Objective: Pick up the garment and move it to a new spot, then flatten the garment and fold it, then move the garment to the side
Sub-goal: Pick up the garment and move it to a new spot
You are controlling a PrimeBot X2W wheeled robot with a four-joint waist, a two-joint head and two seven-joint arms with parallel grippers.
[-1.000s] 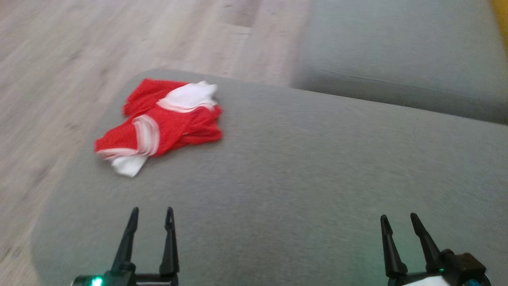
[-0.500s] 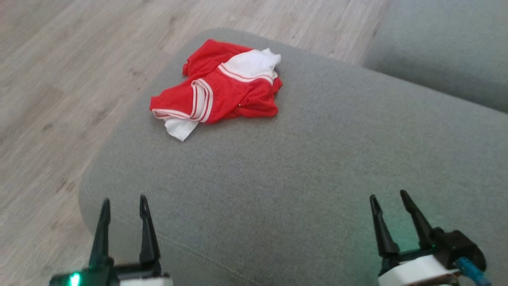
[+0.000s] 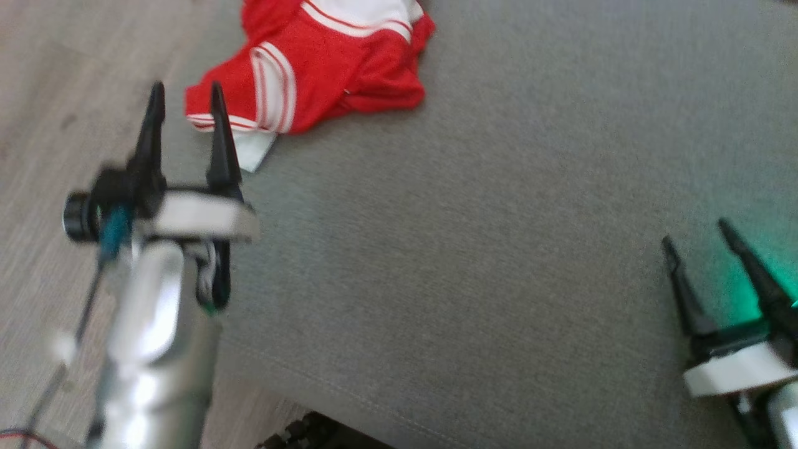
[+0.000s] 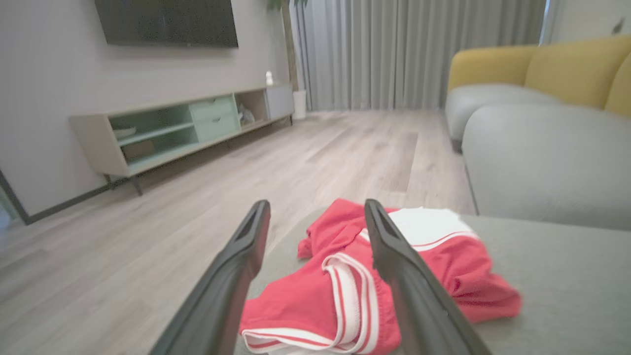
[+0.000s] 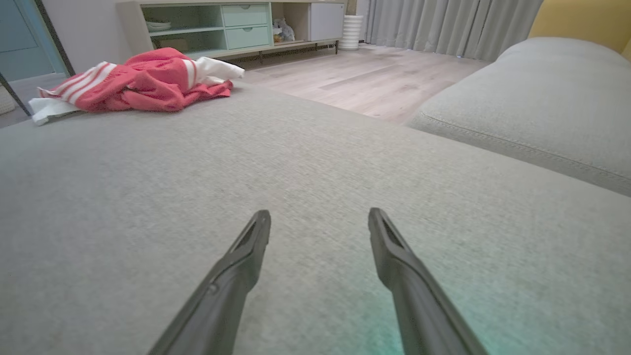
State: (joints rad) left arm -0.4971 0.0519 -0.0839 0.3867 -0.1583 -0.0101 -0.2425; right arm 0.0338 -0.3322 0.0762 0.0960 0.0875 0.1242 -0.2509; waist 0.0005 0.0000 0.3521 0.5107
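Observation:
The garment (image 3: 324, 68) is a crumpled red piece with white stripes and white panels, lying near the far left corner of a grey cushion (image 3: 499, 249). It also appears in the left wrist view (image 4: 345, 291) and the right wrist view (image 5: 143, 79). My left gripper (image 3: 184, 93) is open, raised over the cushion's left edge, its fingertips just short of the garment's near hem and holding nothing. My right gripper (image 3: 695, 231) stands open and empty low over the cushion at the right, far from the garment.
Pale wood floor (image 3: 43, 93) lies left of the cushion. A second grey seat (image 5: 532, 108) with yellow back cushions (image 4: 567, 69) stands to the right. A low TV cabinet (image 4: 187, 123) lines the far wall, with curtains (image 4: 419, 49) beyond.
The head camera has tilted down and shifted. My left arm has reached forward to the garment's near edge. The right gripper stays low, open. The garment has not moved.

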